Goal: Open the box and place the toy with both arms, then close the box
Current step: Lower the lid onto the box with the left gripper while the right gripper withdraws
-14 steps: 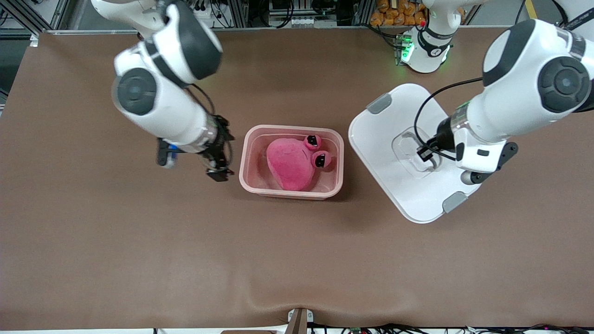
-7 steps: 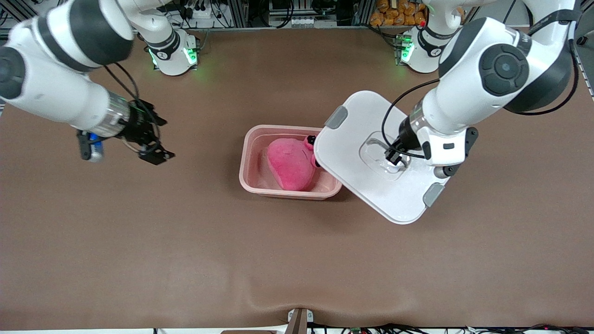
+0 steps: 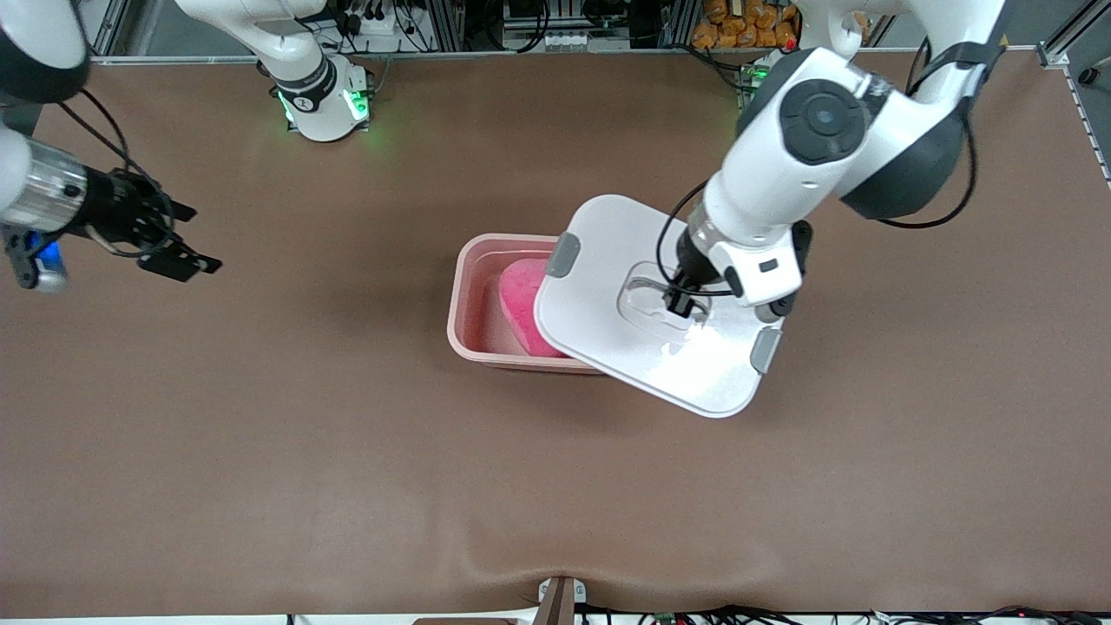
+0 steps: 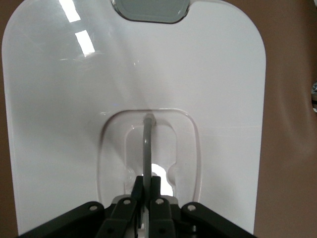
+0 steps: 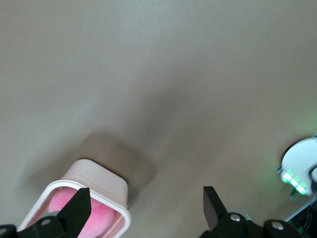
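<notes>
Near the middle of the brown worktop (image 3: 347,451), in the front view, we see the pink box (image 3: 473,304) standing open, with the pink toy (image 3: 521,299) lying inside it. We see only a part of the toy, because the white lid (image 3: 608,347) hangs tilted over the half of the box toward the left arm's end of the worktop. One grey clip (image 3: 562,254) of the lid is above the box, the other clip (image 3: 765,349) is over the bare worktop. The left gripper (image 3: 680,302) reaches down into the recessed centre of the lid, and its jaws are closed on the handle there, so it carries the lid in the air. The right gripper (image 3: 178,259) is well apart from the box, over the worktop toward the right arm's end, and it holds nothing.

From the left wrist view, the lid (image 4: 64,99) fills almost all the picture. We see the thin grey handle (image 4: 146,148) run up from between the jaws of the left gripper (image 4: 146,187), which press on it from both sides. A grey clip (image 4: 150,10) shows at the edge of the lid.

From the right wrist view, the jaws of the right gripper (image 5: 146,208) stand wide apart and empty. Below them we see a corner of the box (image 5: 94,191) with some pink of the toy (image 5: 99,213) inside, and a green-lit arm base (image 5: 297,173) farther off.
</notes>
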Action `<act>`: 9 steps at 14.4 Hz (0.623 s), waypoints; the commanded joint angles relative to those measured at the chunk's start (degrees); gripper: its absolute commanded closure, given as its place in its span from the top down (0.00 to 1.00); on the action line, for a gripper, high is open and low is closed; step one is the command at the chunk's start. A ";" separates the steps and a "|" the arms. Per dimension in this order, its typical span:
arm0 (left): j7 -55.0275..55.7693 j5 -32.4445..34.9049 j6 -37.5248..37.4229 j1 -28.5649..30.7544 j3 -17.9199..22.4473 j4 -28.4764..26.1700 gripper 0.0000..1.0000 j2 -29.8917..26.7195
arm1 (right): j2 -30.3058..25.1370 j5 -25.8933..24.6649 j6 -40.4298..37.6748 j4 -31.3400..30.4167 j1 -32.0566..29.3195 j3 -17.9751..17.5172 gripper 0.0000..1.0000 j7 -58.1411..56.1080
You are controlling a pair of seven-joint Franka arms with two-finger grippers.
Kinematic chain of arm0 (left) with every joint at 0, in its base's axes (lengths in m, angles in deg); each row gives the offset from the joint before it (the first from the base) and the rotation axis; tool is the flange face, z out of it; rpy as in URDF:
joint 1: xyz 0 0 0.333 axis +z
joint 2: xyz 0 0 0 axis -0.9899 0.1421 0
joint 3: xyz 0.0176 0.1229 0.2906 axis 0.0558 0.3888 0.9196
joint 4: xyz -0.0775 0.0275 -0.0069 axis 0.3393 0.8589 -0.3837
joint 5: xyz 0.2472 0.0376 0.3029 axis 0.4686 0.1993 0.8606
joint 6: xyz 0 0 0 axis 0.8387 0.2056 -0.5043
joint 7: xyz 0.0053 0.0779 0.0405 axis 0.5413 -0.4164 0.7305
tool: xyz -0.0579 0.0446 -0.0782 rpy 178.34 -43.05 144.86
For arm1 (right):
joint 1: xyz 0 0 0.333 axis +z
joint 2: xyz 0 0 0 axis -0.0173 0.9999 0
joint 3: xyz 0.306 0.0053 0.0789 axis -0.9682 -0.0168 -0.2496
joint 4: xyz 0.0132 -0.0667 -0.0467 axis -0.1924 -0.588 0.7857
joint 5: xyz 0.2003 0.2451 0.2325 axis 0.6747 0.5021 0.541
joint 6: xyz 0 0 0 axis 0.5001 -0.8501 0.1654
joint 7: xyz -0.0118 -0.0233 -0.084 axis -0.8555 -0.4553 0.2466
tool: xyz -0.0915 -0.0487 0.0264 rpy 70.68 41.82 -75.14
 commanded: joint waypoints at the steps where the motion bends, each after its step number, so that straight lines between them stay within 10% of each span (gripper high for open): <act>1: 8.84 4.35 3.94 -3.76 0.15 0.56 0.00 2.14 | -3.52 0.00 -1.42 -1.29 -4.42 -1.12 1.00 -9.63; 9: 22.75 13.06 8.17 -11.67 0.42 0.91 0.00 8.03 | -3.70 -7.56 -9.41 7.31 -4.95 -1.21 1.00 -36.69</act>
